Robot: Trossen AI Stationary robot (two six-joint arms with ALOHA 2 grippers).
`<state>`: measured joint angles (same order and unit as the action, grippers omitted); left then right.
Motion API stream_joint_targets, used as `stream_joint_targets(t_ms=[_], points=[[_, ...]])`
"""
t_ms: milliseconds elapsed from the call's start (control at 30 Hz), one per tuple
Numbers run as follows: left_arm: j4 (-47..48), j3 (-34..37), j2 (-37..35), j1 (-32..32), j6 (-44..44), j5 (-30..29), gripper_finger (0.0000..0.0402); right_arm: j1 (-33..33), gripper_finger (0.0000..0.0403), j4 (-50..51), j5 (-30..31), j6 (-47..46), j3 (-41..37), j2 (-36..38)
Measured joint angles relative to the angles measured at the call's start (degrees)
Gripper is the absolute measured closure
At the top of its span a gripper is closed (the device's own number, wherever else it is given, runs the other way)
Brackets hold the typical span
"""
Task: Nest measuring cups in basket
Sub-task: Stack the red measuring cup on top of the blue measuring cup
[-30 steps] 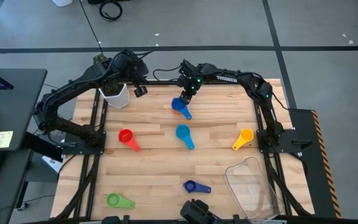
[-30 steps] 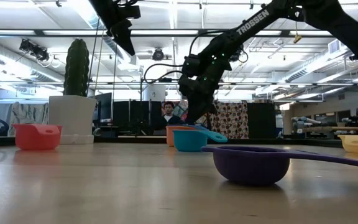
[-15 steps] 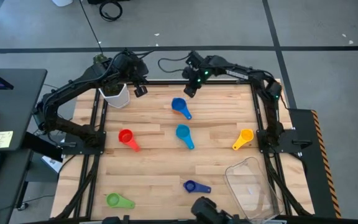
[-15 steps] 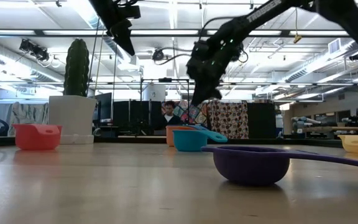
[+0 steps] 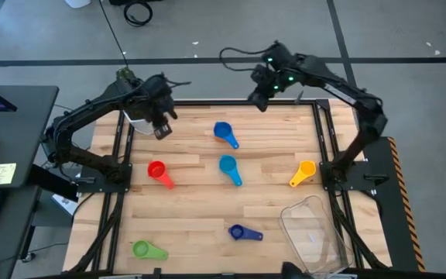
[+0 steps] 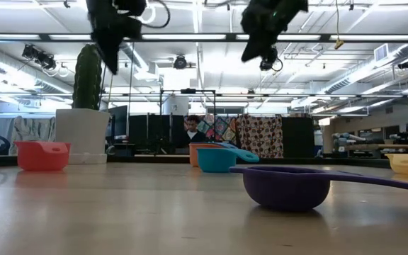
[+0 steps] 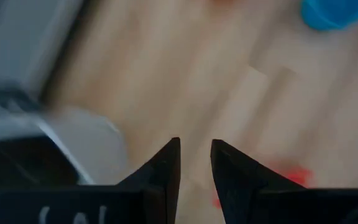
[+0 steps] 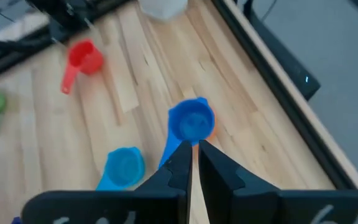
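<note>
**Both grippers hanging empty above the far side of the counter**

Right gripper (image 5: pixel 259 99) is hanging high over the far edge of the counter (image 5: pixel 207 209), its fingers (image 8: pixel 179 163) drawn nearly together with only a thin slit between them and nothing caught there. Nearest below it, the blue cup (image 5: pixel 223 132) is sitting on the boards with an orange cup (image 8: pixel 210 124) peeking out under its rim; its handle is pointing toward the near edge.

Left gripper (image 5: pixel 162 129) is hovering near the far left corner, just beside the white pot (image 5: pixel 139 121) holding a cactus (image 6: pixel 87 78). Its fingers (image 7: pixel 166 165) are standing a little apart, gripping nothing.

Farther out, the light blue cup (image 5: pixel 228 167) is lying mid-counter, the red cup (image 5: pixel 157 171) to its left and the yellow cup (image 5: pixel 303 171) to its right. The dark blue cup (image 5: pixel 238 231) and the green cup (image 5: pixel 142 249) are lying near the front edge. The basket (image 5: pixel 313 232) is standing at the near right corner, with no cup showing inside it.
</note>
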<state>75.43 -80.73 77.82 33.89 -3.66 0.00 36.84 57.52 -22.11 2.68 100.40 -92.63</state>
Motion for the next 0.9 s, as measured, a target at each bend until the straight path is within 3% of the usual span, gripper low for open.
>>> stream_joint_targets(t_ms=[100, 300, 600, 900], points=[[5.75, 0.0, 0.0, -0.45, 11.28, 3.2, 0.0308, -0.46, 0.0371, -0.02, 0.57, -0.13, 0.0, 3.01], [11.15, 0.0, 0.0, -3.63, 32.69, 2.11, 0.0308, -1.54, 0.0371, -0.02, 5.77, -0.13, 0.0, 7.19], [10.93, 4.85, 0.0, -16.14, 63.04, -0.28, 0.0308, -1.57, 0.0371, 0.13, 10.69, 0.4, 0.0, 11.17], [1.34, 13.7, 0.02, -25.32, 79.2, -3.07, 0.0308, -1.57, 0.0371, 0.12, 10.64, 5.76, 0.0, 13.48]])
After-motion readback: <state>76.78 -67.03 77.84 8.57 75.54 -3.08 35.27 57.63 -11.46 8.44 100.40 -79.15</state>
